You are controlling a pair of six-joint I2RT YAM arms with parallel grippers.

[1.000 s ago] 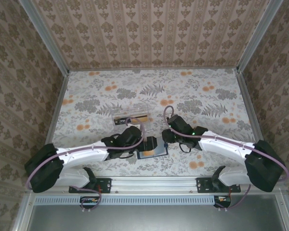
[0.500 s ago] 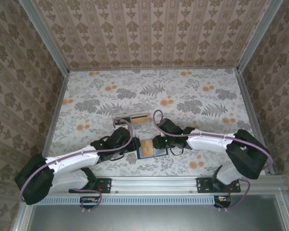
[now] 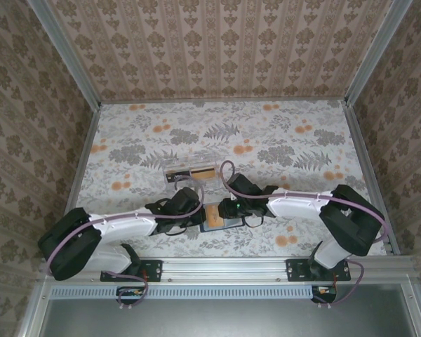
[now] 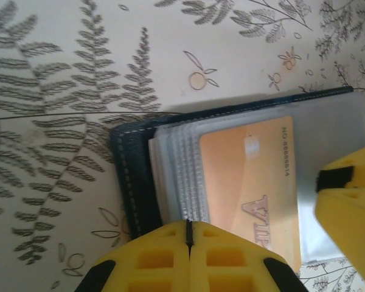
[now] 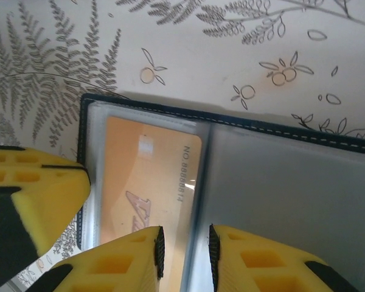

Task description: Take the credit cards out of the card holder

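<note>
**Left jaws shut at the card holder's side**

Since a second earlier, the left gripper [image 4: 188,230] had gone from wide open to fully closed. The right gripper [image 5: 184,246] had slid in over the card holder [image 4: 132,182] from its right, with its jaws drawn closer together. An orange card [image 4: 246,176], already partly showing at the start of that second, now lay more exposed inside the holder.

At the card holder's left side, the left gripper's yellow fingers were pressed flat against each other with no gap. They met where the fanned clear sleeves [image 4: 177,164] came to an edge. Whether a sleeve was caught between them could not be told.

Behind the card holder and a little to its left, a clear box [image 3: 191,172] stood apart from it.

The card holder itself lay open and flat on the floral table [image 3: 295,140], between the two grippers. Its navy cover with pale stitching framed the sleeves. The orange card sat face up in one of them, a row of printed digits along one edge.

Over the card holder's middle, coming from its right, the right gripper's fingers stood narrowly parted. The edge of a clear sleeve ran into the small gap beside the card, and the dark pads were not seen pressing on it.
</note>
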